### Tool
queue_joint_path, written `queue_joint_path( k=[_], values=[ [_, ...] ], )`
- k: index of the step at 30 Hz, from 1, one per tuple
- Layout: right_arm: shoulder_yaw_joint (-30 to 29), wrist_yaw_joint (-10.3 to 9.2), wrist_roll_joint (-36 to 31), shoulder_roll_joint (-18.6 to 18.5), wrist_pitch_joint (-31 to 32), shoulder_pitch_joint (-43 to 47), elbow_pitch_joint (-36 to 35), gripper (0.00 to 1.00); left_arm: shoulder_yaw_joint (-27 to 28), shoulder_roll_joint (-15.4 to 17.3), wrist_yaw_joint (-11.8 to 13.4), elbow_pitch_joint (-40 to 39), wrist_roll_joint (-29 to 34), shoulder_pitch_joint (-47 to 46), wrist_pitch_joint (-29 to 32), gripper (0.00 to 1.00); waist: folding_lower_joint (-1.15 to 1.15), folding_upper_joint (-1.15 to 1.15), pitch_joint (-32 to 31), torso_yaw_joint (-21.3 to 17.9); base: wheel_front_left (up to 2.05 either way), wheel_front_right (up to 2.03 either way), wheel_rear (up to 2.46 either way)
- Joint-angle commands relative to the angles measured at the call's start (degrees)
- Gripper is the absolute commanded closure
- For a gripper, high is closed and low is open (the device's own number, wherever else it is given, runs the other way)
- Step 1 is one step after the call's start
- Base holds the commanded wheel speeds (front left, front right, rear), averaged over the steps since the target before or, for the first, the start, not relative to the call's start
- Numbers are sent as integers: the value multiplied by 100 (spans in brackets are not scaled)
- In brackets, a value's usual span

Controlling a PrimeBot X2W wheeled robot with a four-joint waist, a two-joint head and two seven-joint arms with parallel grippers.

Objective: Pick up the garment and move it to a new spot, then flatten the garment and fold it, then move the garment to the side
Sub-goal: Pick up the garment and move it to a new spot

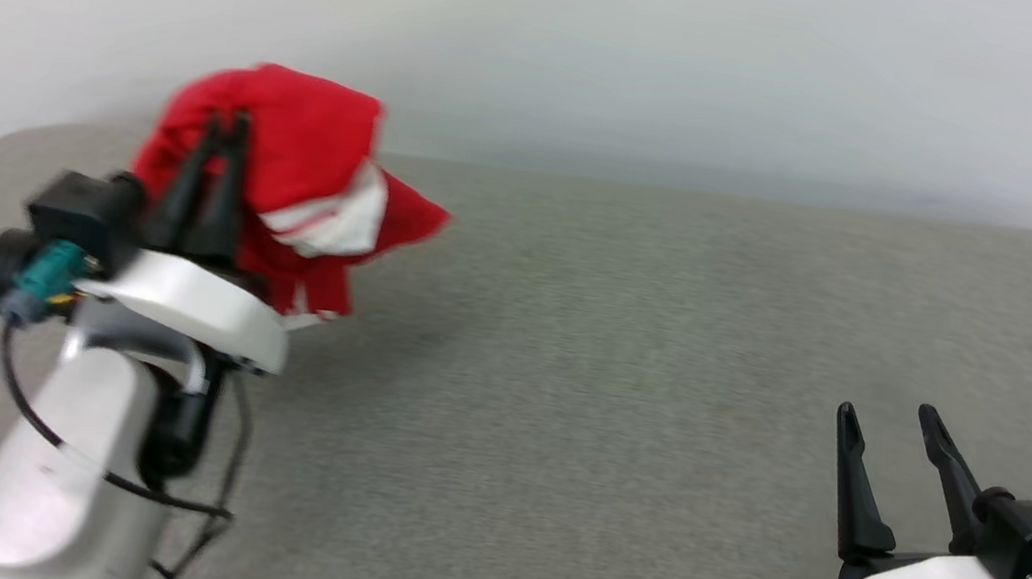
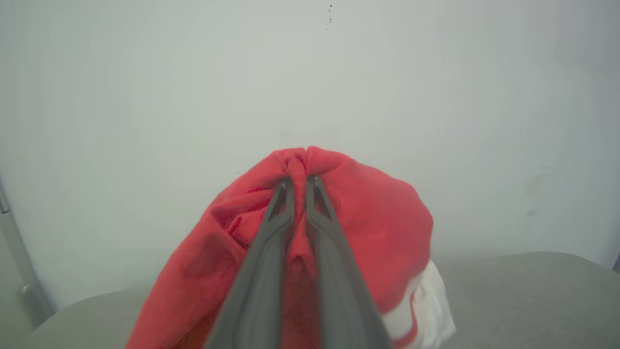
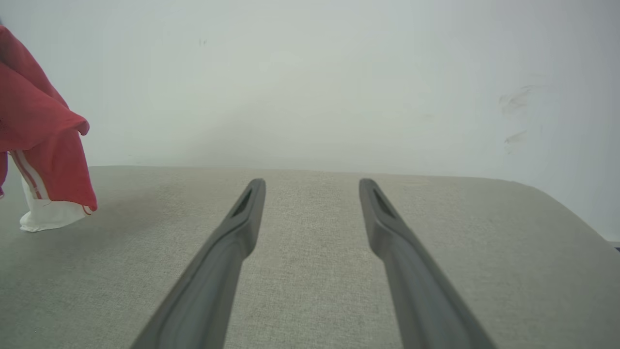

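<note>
The garment (image 1: 292,157) is pinched, bunched, by the left gripper (image 1: 230,120); the right gripper (image 1: 887,410) is held spread, empty. Placing, flattening and folding are judged outstanding.

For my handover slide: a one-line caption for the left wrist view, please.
Left gripper shut on a bunched fold of the red garment, fabric draping down toward the grey surface, pale wall behind.

One garment (image 1: 316,130) is counted, a single red bundle with white panels. Two grippers are seen, the left gripper (image 1: 229,123) and the right gripper (image 1: 887,414), and two dark fingers (image 3: 242,218) are counted on each (four in all). One grey worktop (image 1: 612,394) and one pale wall (image 1: 711,54) are counted.
</note>
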Motion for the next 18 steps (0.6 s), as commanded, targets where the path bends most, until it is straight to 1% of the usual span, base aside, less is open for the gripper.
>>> queue_joint_path(
  k=[1,5,9,12,14,18],
  values=[
    [21,-3,-9,1,28,45,-50,0,-108,-129,-25,-196,5,107,10,100,1,0,-63,-472,0,0,0],
    [-24,-3,2,3,64,48,-144,0,-568,-501,-129,-648,-2,315,101,100,1,0,80,-914,0,0,0],
    [-29,-3,53,5,79,7,-214,0,-1014,-828,-235,-865,9,473,183,100,1,0,336,-1250,0,0,0],
    [-52,-3,80,5,44,-57,-265,0,-1243,-952,-271,-793,28,619,210,100,1,0,592,-1376,0,0,0],
    [-73,-3,92,5,24,-95,-295,0,-1379,-980,-291,-683,58,706,253,100,1,0,797,-1406,0,0,0],
    [-64,-3,118,4,-22,-169,-314,0,-1523,-906,-298,-337,116,922,271,100,1,0,1151,-1412,0,0,0]
  ],
)
